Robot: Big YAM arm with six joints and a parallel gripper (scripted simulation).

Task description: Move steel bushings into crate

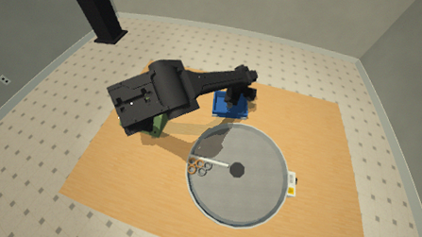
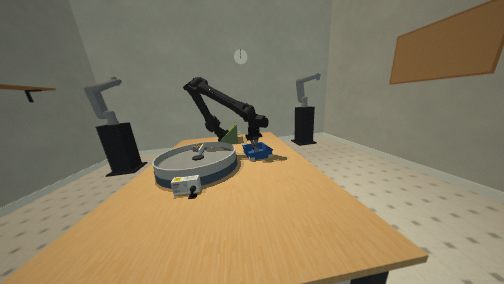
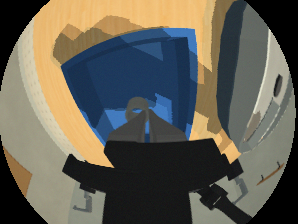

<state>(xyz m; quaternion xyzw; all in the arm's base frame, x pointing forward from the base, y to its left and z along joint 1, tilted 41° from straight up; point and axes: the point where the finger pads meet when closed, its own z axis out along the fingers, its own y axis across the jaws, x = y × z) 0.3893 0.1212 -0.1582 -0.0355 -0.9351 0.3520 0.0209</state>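
My gripper (image 1: 229,105) (image 2: 255,146) (image 3: 147,112) points down over the blue crate (image 1: 215,108) (image 2: 261,154) (image 3: 125,65). Its fingers are shut on the wall of a grey steel bushing (image 3: 137,101), which shows at the fingertips in the wrist view. The fingers hide part of the crate's inside; I see no loose bushing in the part that shows. On the grey turntable (image 1: 251,200) (image 2: 175,162), several bushings lie together at the left rim in the top view. Grey ones (image 1: 201,175) are on the right of the group, copper-coloured ones (image 1: 191,173) on the left.
A pale bar (image 1: 213,161) reaches from the turntable's left rim to its dark hub (image 1: 237,170), just beside the bushings. The turntable's raised wall stands close to the crate. A white control box (image 1: 292,184) (image 2: 186,185) adjoins the turntable. A green wedge (image 1: 158,126) (image 2: 231,135) stands by the arm's base.
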